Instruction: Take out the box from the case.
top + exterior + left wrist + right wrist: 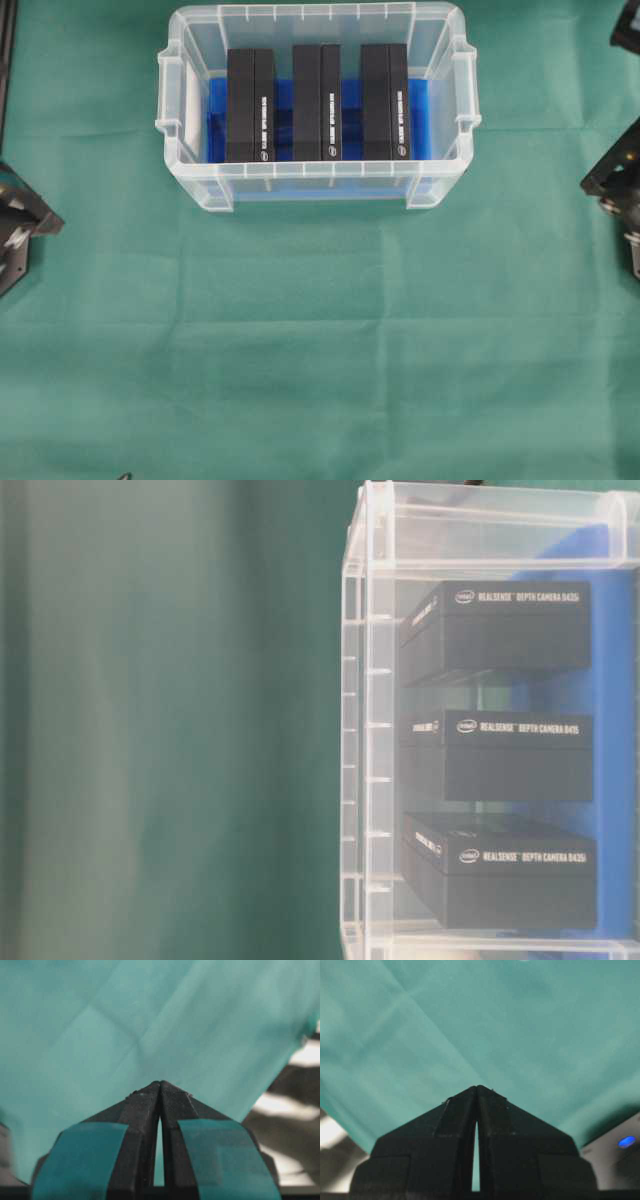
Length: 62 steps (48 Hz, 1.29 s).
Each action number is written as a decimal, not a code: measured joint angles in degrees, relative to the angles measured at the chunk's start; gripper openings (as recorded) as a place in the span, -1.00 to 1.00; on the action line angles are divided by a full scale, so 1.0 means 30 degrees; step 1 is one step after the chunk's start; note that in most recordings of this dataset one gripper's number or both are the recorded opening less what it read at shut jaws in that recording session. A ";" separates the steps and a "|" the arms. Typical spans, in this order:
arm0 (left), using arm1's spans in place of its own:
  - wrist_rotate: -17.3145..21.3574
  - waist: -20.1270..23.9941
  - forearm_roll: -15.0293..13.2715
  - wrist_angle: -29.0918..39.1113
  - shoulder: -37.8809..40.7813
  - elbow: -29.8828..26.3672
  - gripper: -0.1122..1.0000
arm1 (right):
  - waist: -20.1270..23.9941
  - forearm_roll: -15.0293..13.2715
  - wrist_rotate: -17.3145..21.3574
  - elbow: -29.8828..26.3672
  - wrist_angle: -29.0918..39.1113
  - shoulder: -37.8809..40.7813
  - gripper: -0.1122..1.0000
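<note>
The clear case (190, 180) sits on the green counter (320, 350). Three black boxes (250, 105) stand in it side by side on blue lining, each reading "RealSense Depth Camera" (Intel logo too). Left fingers (142, 1110) and right fingers (460, 1110) are pressed together, holding nothing.

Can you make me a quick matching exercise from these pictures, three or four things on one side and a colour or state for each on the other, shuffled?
Things:
1. case
2. middle box
3. cloth
4. left tool

Descriptions:
A. green, spread over the table
B. shut, holding nothing
C. clear plastic with a blue bottom
D. black, standing between two others like it

Pairs: 1-C, 2-D, 3-A, 4-B
</note>
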 measured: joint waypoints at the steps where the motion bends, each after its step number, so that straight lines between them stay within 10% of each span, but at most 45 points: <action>1: -0.1113 0.0059 0.0117 0.0176 0.0088 -0.0029 -0.77 | 0.0000 0.0000 0.0469 -0.0029 0.0000 0.0059 -0.81; 11: -0.6914 0.0088 0.0439 0.2021 0.0791 -0.0293 -0.77 | 0.0029 -0.0029 0.6035 -0.0293 0.1260 0.1172 -0.81; 26: -0.7441 0.0381 0.0762 0.2402 0.1348 -0.0645 -0.77 | 0.0059 -0.0850 0.7148 -0.1113 0.3955 0.2666 -0.81; 42: -0.5361 0.3926 0.1494 0.2578 0.1289 -0.0674 -0.77 | -0.1611 -0.3223 0.6621 -0.1172 0.3809 0.2695 -0.81; 62: -0.0996 0.9023 0.1523 0.2637 0.1289 -0.0703 -0.77 | -0.6621 -0.3574 0.1582 -0.1377 0.2168 0.3750 -0.81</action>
